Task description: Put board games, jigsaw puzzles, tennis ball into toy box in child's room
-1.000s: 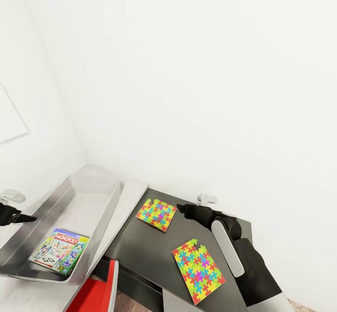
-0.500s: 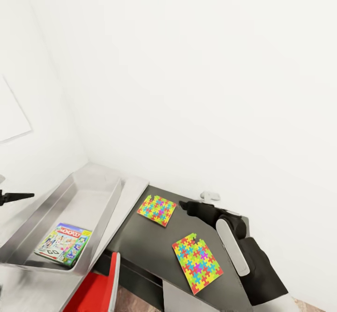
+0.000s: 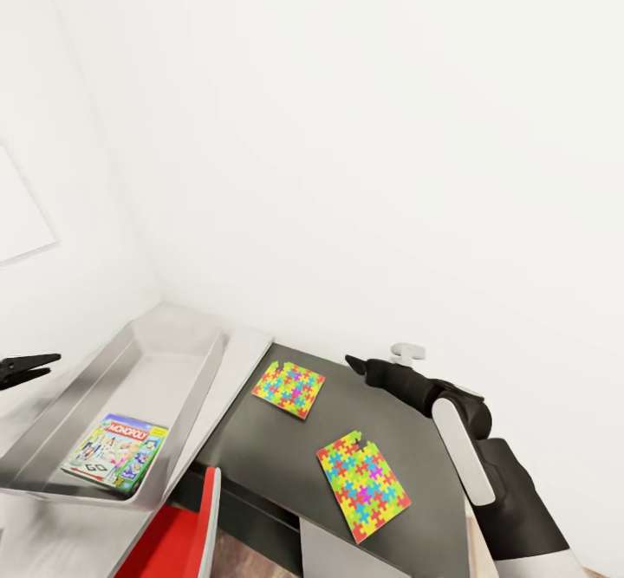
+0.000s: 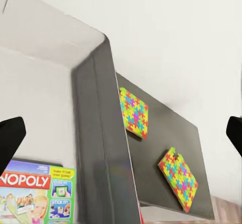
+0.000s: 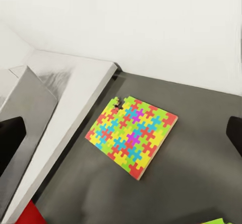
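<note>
My right gripper (image 3: 357, 363) hung wide open over the dark table (image 3: 260, 448) nr 2 jigsaw puzzles (image 3: 289, 388), (image 3: 361, 483); left gripper (image 3: 30, 361) also spread wide beside the toy box (image 3: 186, 409), w/ 1 board game (image 3: 114, 453) lying inside.

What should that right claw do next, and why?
Probably ease the open right claw down onto the far jigsaw puzzle. It hangs just beside that puzzle, which lies flat on the dark table, outside the toy box.
</note>
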Controlling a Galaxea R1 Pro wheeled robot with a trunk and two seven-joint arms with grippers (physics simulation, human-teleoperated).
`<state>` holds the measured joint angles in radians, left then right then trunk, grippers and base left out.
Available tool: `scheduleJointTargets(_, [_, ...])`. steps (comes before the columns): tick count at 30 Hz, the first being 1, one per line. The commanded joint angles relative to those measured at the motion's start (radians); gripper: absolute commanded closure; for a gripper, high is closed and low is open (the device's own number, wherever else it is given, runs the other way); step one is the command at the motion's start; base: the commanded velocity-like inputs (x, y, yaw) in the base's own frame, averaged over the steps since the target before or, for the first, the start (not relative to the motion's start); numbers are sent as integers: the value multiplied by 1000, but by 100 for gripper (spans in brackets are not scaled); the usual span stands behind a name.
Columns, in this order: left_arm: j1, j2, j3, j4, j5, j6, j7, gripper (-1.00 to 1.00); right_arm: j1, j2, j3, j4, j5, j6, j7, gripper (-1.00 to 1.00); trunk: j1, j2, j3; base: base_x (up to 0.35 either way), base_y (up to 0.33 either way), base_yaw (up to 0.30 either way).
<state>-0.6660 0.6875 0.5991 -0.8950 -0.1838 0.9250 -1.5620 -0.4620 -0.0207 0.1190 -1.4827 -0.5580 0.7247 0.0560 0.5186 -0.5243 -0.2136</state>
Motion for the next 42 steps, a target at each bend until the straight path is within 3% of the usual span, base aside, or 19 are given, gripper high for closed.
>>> scheduleJointTargets(1, [-1, -1, 3, 13, -10, 1, -9, -100, -1, -1, -1, -1, 4, 4, 7, -100, 0, -2, -1, 0, 0, -141])
scheduleJointTargets(10, [-1, 5, 7, 190, -6, -120, -9, -100, 0, 0, -3, -1, 3, 4, 20, -100, 0, -2, 9, 0, 0, -176])
scheduleJointTargets(24, [-1, 12, 8, 208, -5, -139, -9, -100, 0, 10, -1, 2, 4, 4, 82, -100, 0, -2, 26, -49, 59, -206])
scheduleJointTargets(35, [-1, 12, 8, 208, -3, -140, -9, -100, 0, 8, -2, 3, 4, 0, 87, -100, 0, -2, 36, -14, 19, -177])
scheduleJointTargets(42, [-1, 10, 7, 208, -3, -140, -9, -100, 0, 1, -2, 3, 3, -39, 88, -100, 0, -2, 37, 0, 1, -16])
